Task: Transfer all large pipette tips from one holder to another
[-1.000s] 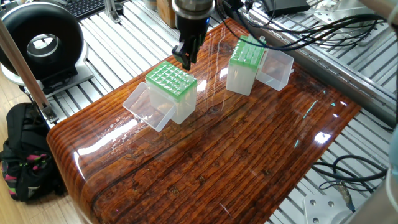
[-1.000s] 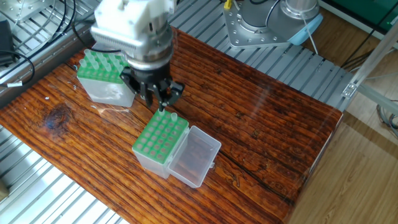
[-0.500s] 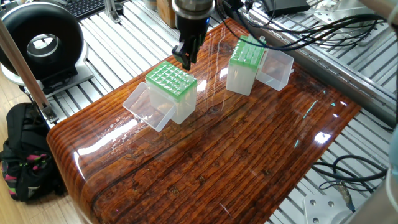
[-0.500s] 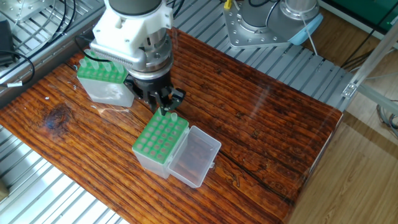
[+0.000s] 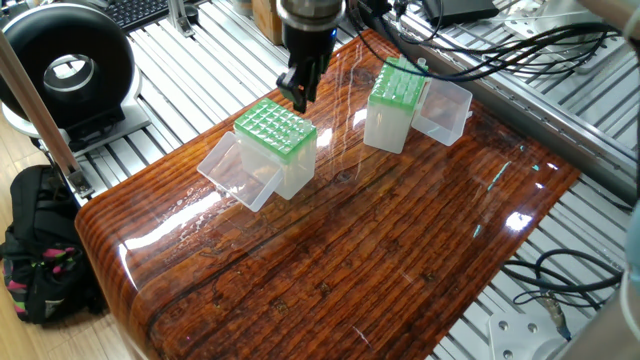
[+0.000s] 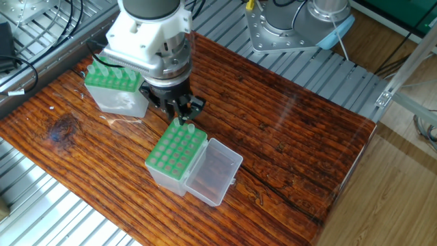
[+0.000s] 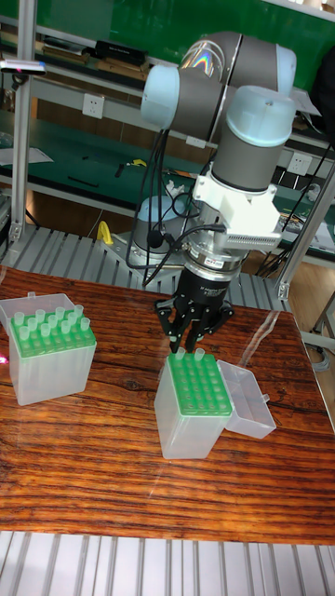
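Observation:
My gripper (image 7: 187, 343) hangs over the back row of the nearer green-topped holder (image 7: 194, 397), partly open just above a large pipette tip (image 7: 180, 356) whose lower end sits in a hole. A second clear tip (image 7: 197, 357) stands seated right beside it, also seen as the tip (image 6: 190, 128) at the holder's (image 6: 175, 153) far corner. The gripper (image 6: 181, 113) and gripper (image 5: 298, 94) show fingers close together. The other holder (image 7: 46, 343) at the left carries several upright tips (image 6: 108, 70).
Each holder has its clear lid folded open: the lid (image 6: 214, 171) beside the near one, the lid (image 5: 446, 108) beside the far holder (image 5: 394, 88). Aluminium rails surround the wooden table (image 6: 287, 143). Cables (image 5: 500, 45) lie along the back.
Over the second the gripper came down a little onto the near holder's back row. In the last half second it barely shifts.

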Controlling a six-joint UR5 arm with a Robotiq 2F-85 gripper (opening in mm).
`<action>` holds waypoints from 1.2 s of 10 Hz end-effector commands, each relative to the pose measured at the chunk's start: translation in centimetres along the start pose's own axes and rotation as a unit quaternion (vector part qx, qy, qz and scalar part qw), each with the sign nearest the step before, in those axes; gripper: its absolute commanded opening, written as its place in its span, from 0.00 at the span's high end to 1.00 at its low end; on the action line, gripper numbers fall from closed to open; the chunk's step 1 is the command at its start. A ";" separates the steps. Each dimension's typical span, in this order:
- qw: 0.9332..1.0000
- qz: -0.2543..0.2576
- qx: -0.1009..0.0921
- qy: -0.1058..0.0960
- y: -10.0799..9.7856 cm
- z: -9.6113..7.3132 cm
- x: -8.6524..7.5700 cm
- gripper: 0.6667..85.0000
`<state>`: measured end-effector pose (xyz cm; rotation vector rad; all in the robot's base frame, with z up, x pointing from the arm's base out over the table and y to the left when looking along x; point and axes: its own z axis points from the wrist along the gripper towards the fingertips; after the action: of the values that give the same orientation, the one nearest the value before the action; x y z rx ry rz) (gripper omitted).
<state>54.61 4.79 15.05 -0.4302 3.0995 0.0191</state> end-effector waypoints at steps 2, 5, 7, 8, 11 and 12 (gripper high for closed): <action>1.000 -0.002 0.004 -0.017 0.0 0.1 -0.5 0.66; 1.000 0.000 -0.001 -0.019 0.4 0.6 -0.9 0.66; 1.000 0.001 -0.001 -0.021 0.5 0.7 -1.0 0.66; 1.000 0.001 0.001 -0.022 0.4 0.8 -1.0 0.66; 1.000 0.002 0.003 -0.021 0.3 1.1 -1.0 0.68; 1.000 0.002 0.004 -0.021 0.2 1.2 -1.0 0.69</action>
<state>55.39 5.11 14.01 -0.4269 3.0617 0.0019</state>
